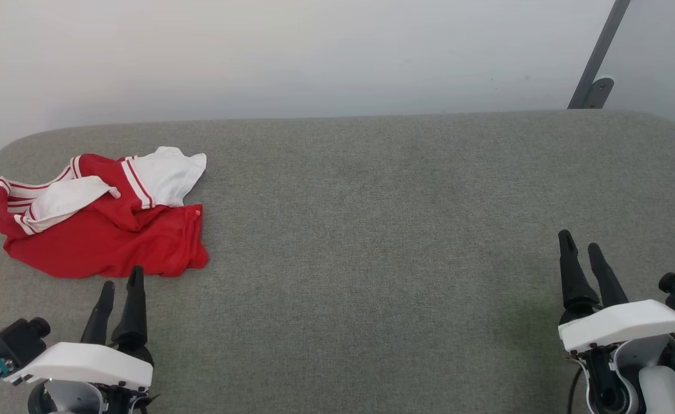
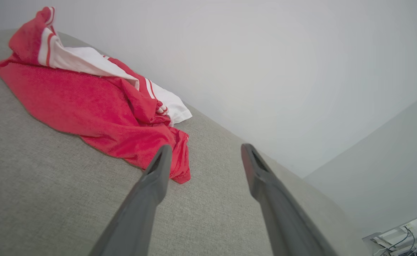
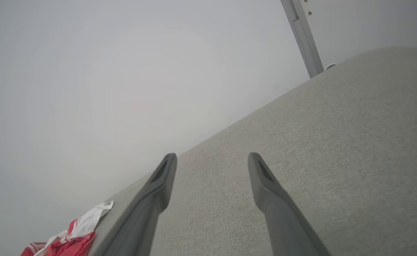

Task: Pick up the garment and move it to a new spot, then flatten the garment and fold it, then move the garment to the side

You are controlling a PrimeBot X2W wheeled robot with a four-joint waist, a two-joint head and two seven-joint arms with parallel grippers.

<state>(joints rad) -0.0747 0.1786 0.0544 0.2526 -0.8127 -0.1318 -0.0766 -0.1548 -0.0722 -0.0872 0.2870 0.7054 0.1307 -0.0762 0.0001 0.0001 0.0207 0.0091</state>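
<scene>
Head view: the garment (image 1: 102,236) lies crumpled at the far left of the table (image 1: 372,241). Its long axis runs roughly left-right, white sleeves on the far side, red hem edge nearest. The left gripper (image 1: 122,276) hangs spread just short of it; the right gripper (image 1: 579,240), also spread, is well apart. Left wrist view: limp, light cloth, likely to sag, so pinch the near hem corner. Right wrist view: a sleeve end shows far left.

The crumpled red-and-white fabric garment (image 1: 102,241) lies on the grey fabric-covered table (image 1: 372,230), at its left side toward the rear edge. The left gripper (image 1: 122,276) sits just in front of the garment's near edge. The right gripper (image 1: 579,240) sits well apart, at the table's front right
</scene>
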